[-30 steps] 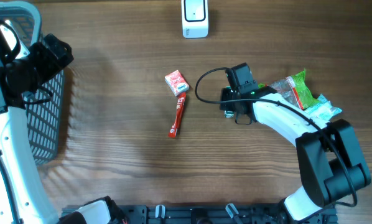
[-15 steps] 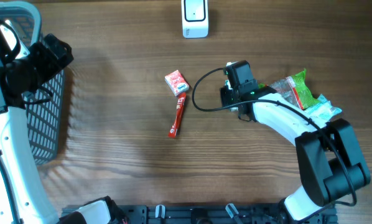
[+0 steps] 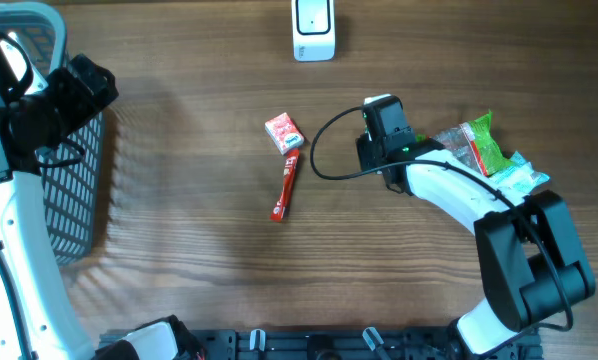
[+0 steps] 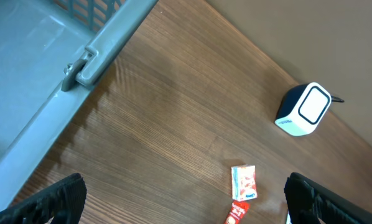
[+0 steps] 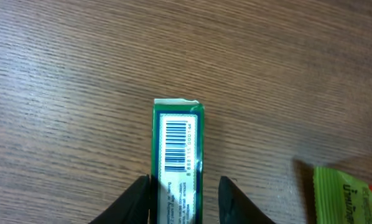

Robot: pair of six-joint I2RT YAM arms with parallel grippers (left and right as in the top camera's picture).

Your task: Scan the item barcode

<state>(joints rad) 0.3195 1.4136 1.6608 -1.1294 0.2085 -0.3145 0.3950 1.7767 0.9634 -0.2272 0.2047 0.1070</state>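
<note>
Desk: Where is the item?
Photographer: The green packet lies flat on the wooden table with its barcode facing up. Its lower end runs between the fingers of the right gripper.
Desk: Is it gripped?
Photographer: No clamp is visible. The jaws stand partly parted, a little wider than the packet. One finger sits right at a long edge; on the other side a strip of bare wood shows beside the packet.
Desk: And from above?
Photographer: The right arm's wrist covers the packet there. It hangs right of centre, just beside a heap of snack packets. The white scanner stands well apart at the far edge. A red box and a red stick lie mid-table, touching or nearly so.
Desk: The other arm?
Photographer: The left gripper hangs near the basket at the table's left, jaws spread wide, holding nothing.
</note>
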